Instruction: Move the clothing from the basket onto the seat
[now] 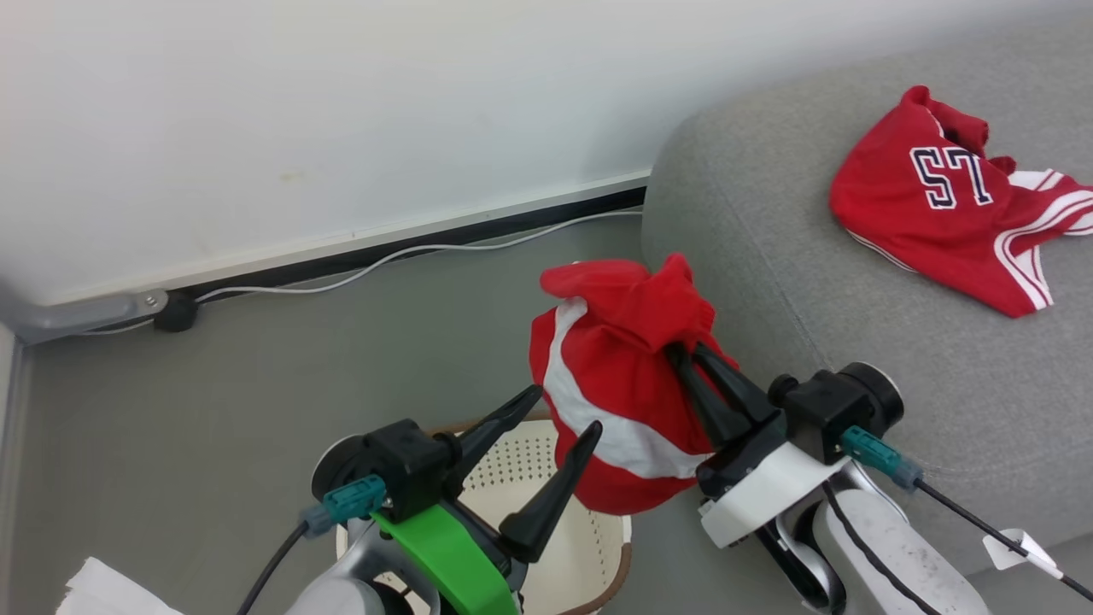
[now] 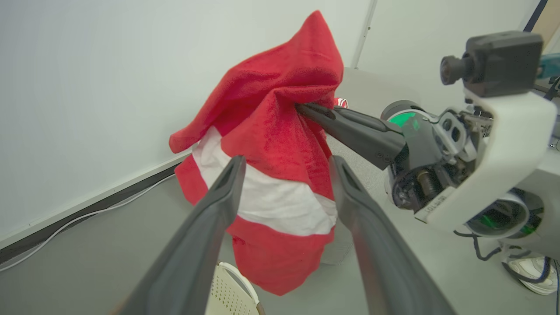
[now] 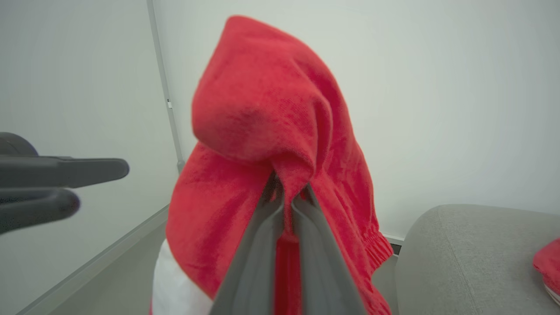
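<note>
The striped garment [image 1: 610, 384] is held bunched in the right gripper [image 1: 680, 350]. The jaws are closed on a fold near its top, so that the cloth hangs clear of the basket [image 1: 521, 470]. The left gripper [image 1: 564, 412] is spread wide just beside the cloth and grips nothing, so the load is carried by one arm. The numbered jersey [image 1: 939, 196] is already laid on the seat [image 1: 768, 256]. Roughly half the task is judged complete.
</note>
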### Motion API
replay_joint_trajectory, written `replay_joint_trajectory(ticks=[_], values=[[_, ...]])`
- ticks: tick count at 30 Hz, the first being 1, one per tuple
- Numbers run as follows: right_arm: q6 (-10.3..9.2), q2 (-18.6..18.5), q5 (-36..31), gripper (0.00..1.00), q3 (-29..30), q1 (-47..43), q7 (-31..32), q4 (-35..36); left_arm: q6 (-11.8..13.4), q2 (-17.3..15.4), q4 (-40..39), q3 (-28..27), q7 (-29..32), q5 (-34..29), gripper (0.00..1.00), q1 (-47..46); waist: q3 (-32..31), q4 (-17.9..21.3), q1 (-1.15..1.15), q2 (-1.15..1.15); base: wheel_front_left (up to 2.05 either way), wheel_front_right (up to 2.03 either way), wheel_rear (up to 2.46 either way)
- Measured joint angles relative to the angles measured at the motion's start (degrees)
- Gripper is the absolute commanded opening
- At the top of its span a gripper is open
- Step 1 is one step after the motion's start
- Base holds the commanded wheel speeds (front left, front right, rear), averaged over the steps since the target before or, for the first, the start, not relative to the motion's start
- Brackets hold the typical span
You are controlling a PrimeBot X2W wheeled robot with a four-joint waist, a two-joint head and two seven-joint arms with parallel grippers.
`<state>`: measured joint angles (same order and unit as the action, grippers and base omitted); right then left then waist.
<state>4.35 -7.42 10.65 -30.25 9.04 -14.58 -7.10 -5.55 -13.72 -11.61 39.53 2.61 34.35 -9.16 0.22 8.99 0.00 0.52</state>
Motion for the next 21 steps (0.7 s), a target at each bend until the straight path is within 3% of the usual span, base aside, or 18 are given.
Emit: replay_joint_trajectory(ticks=[11, 21], values=[[-3.86, -2.23, 0.01, 0.00, 5.42, -4.87, 0.00, 4.67, -0.74, 0.46, 0.88, 2.54, -0.24, 0.00, 1.00, -0.30, 1.41, 8.51, 0.00, 0.00, 0.00, 0.00, 0.00], [-2.63, -2.89, 0.64, 0.00, 6.67, -4.82, 0.00, 6.46, -0.22, 0.15, 0.70, 0.69, -1.22, -0.87, 1.00, -1.35, 3.54, 16.33, 0.00, 0.00, 0.00, 0.00, 0.00]])
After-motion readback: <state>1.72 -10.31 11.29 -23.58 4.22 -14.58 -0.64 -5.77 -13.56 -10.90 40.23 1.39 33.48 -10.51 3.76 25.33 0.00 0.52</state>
